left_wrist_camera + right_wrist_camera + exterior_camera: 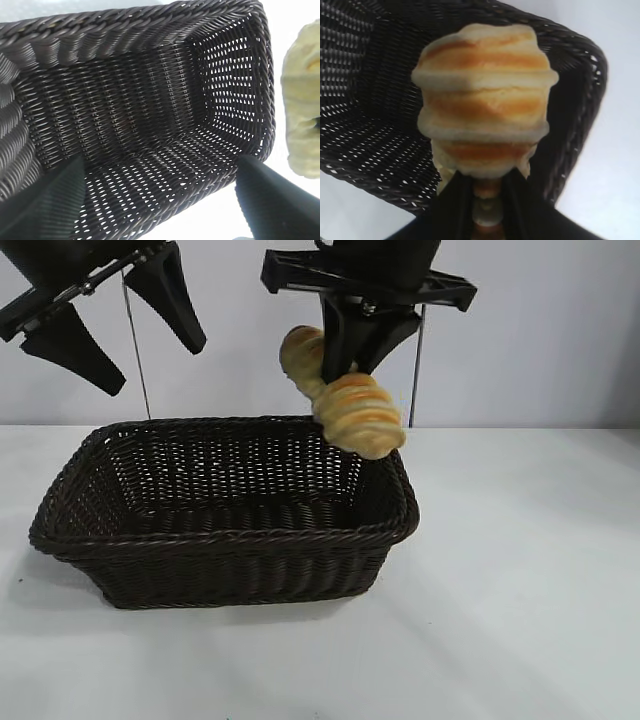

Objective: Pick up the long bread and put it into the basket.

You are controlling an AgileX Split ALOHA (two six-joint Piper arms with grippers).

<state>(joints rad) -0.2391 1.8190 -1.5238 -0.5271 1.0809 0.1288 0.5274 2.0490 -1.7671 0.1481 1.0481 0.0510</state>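
The long bread (350, 402), golden with orange-brown stripes, hangs tilted in the air above the far right corner of the basket (230, 540). My right gripper (345, 360) is shut on its middle. In the right wrist view the bread (484, 97) fills the centre over the basket's corner (580, 75), with my black fingers (450, 205) clamped on it. My left gripper (115, 325) is open and empty, high above the basket's far left side. The left wrist view looks down into the empty basket (130, 115), with the bread (302, 105) at the frame edge.
The basket stands on a white table (520, 580) before a pale wall. Two thin vertical rods (135, 350) rise behind the basket. Open table lies right of and in front of the basket.
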